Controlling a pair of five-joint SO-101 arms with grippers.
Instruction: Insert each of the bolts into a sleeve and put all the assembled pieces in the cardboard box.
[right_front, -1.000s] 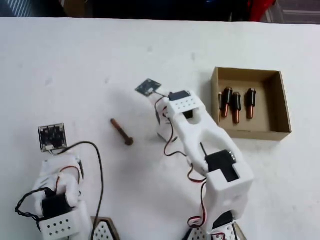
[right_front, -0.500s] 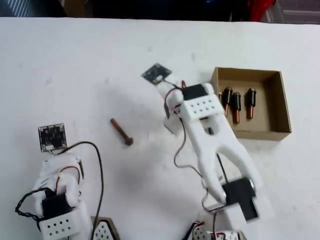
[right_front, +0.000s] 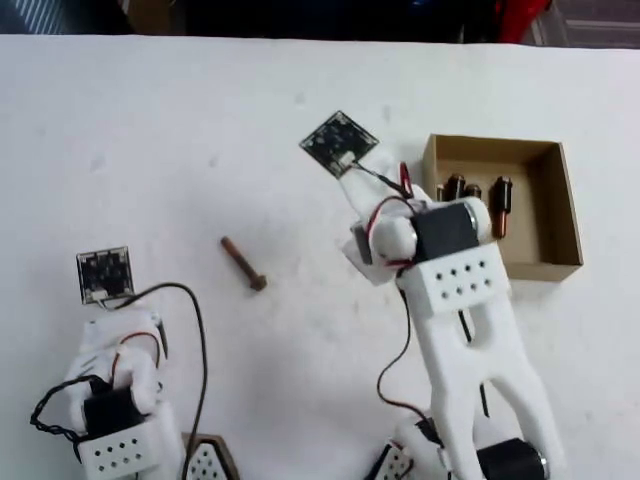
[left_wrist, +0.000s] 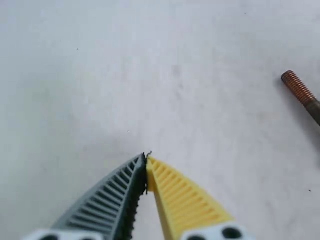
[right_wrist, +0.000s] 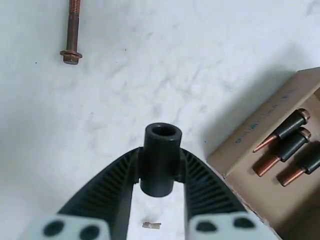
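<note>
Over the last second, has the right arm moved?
Yes. In the high view the right arm has swung toward the cardboard box and away from the loose bolt.

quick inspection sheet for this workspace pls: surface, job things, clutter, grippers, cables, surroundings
surface: white table, faintly mottled
job's things: one loose bolt lying flat between the arms; black sleeve held upright; cardboard box holding at least three assembled pieces
clutter: a small pale scrap on the table under the right gripper
grippers: left gripper shut and empty above bare table; right gripper shut on the sleeve, beside the box
cables: black cable looping off the left arm; thin wires along the right arm
surroundings: dark room past the far table edge, a red object there
</note>
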